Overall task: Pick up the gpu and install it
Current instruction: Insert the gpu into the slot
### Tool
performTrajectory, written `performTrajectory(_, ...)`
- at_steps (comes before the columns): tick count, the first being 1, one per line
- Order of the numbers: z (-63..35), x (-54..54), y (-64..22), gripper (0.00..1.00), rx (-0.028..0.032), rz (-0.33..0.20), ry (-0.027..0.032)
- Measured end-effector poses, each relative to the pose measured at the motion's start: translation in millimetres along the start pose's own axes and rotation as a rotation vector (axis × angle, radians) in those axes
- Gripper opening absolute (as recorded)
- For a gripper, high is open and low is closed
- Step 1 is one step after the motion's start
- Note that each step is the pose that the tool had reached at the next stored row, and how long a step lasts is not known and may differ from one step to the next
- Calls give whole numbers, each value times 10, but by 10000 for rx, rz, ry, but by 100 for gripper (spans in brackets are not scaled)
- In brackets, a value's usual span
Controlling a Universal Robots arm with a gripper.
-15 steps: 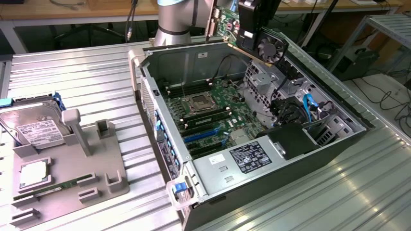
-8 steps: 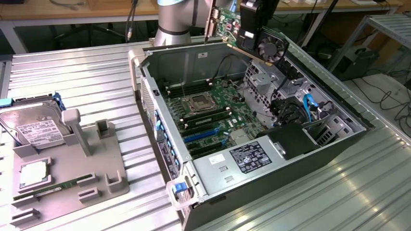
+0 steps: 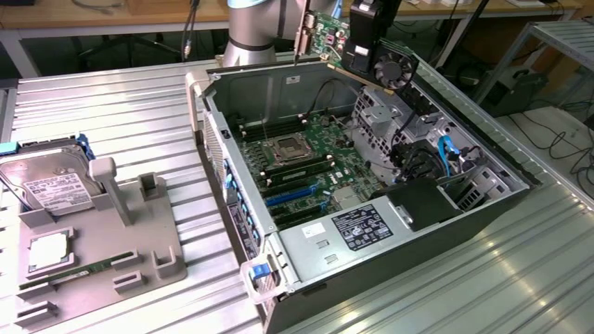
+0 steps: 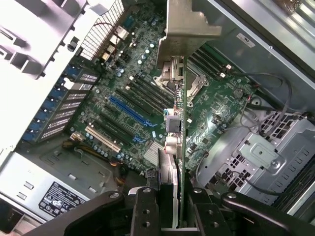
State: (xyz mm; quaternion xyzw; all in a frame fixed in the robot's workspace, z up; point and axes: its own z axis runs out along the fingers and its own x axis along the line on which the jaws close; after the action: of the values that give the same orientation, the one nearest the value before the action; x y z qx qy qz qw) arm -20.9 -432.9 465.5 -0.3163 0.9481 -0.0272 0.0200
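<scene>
Green gpu (image 3: 324,33); black tool (image 4: 177,214); blue slots (image 4: 127,110); silver-grey ridged table (image 3: 111,111)

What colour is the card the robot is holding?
Green. The flat rectangular circuit card shows it best in the exterior view.

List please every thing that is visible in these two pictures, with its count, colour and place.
computer case: one, grey, open, on the table
motherboard: one, green, inside the case
power supply: one, silver, inside the case
parts holder: one, grey, exterior view's left
hard drive: one, silver, on the holder
memory stick: one, green, on the holder
gpu: one, green, held above the case
gripper: one, black, shut on the gpu
</scene>
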Motion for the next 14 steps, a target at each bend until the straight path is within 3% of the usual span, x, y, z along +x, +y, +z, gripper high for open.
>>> performTrajectory(14, 1, 0, 0, 28, -23, -1077, -70)
